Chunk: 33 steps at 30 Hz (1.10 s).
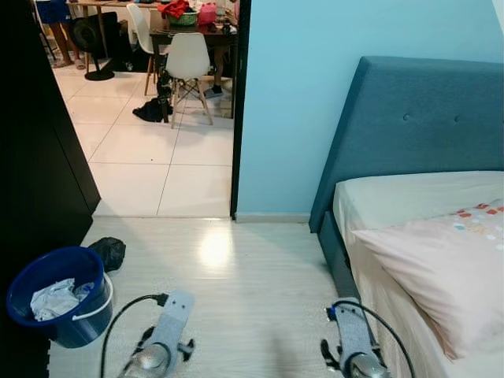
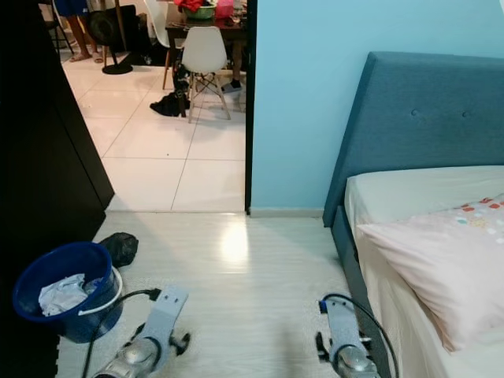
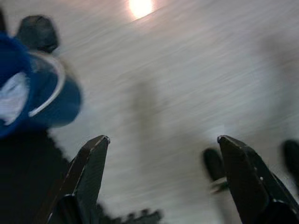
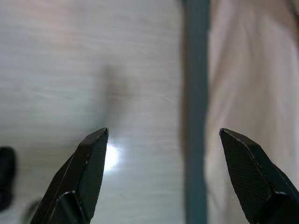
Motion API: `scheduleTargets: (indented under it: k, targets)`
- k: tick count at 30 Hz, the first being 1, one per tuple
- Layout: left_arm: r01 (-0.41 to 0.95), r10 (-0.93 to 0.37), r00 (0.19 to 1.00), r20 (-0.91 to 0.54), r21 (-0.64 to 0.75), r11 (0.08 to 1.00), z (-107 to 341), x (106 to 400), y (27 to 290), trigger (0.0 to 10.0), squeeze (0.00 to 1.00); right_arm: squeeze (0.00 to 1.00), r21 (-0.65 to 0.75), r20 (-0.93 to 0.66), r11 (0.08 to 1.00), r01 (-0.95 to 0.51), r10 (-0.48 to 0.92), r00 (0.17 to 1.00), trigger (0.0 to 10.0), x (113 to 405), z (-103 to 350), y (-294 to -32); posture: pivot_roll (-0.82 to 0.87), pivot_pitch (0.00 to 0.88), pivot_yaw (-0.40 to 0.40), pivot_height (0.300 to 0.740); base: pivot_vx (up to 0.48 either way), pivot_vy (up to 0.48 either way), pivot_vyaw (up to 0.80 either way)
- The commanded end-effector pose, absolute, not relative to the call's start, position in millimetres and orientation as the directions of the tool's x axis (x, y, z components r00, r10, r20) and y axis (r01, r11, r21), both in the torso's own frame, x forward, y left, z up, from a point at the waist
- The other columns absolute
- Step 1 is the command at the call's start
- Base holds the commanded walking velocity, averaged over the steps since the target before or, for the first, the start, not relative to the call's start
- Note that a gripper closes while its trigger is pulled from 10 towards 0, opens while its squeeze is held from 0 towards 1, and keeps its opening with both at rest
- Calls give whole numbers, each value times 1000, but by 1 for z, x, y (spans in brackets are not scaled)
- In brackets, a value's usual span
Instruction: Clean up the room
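Note:
A blue bucket (image 1: pixel 57 295) with a white handle stands on the pale floor at the left, crumpled white trash (image 1: pixel 53 299) inside it. A small black bag (image 1: pixel 109 252) lies on the floor just behind the bucket. Both silver forearms hang low at the bottom edge of the eye views. In the left wrist view my left gripper (image 3: pixel 162 140) is open above the floor, with the blue bucket (image 3: pixel 32 95) off to one side. In the right wrist view my right gripper (image 4: pixel 163 133) is open over the floor beside the bed frame (image 4: pixel 196 112). Neither gripper holds anything.
A bed (image 1: pixel 409 228) with a teal headboard (image 1: pixel 417 118) and a pink pillow (image 1: pixel 441 268) fills the right. A dark wardrobe (image 1: pixel 39 157) lines the left. Ahead, a doorway opens onto a tiled room with white chairs (image 1: pixel 187 59), a cluttered table (image 1: pixel 197 27) and a person's legs (image 1: pixel 59 31).

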<state>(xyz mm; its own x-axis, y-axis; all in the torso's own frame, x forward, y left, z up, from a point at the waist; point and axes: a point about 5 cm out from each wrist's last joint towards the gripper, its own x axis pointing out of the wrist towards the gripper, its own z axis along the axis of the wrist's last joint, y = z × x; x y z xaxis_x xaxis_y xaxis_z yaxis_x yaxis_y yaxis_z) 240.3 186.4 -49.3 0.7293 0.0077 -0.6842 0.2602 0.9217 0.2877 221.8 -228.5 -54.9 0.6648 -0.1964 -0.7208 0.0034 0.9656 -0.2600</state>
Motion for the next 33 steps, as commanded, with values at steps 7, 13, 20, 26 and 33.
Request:
scheduleTargets:
  k: [7, 13, 20, 26, 33]
  targets:
    - [170, 33, 690, -723, 206, 964, -59, 225, 191, 10000, 0, 0, -201, -749, 979, 34, -176, 639, 10000, 212, -62, -226, 31, 0, -55, 740, 0, 0, 0]
    - [52, -28, 655, -755, 8, 999, -68, 214, 174, 10000, 0, 0, -32, -774, 996, 80, -75, 629, 10000, 205, -70, -206, 32, 0, -55, 740, 0, 0, 0]
    - [46, -57, 624, -779, -36, 998, -75, 205, 165, 10000, 0, 0, -48, -786, 996, 74, -83, 612, 10000, 201, -73, -200, 16, 0, -54, 740, 0, 0, -668]
    - [39, -76, 611, -788, -66, 997, -78, 199, 168, 10000, 0, 0, -57, -802, 994, 97, -104, 588, 10000, 194, -76, -206, 19, 0, -60, 740, 0, 0, -673]
    - [29, -76, 634, -770, -75, 997, -76, 200, 172, 10000, 0, 0, -69, -806, 993, 98, -113, 581, 10000, 192, -77, -209, 19, 0, -60, 740, 0, 0, -683]
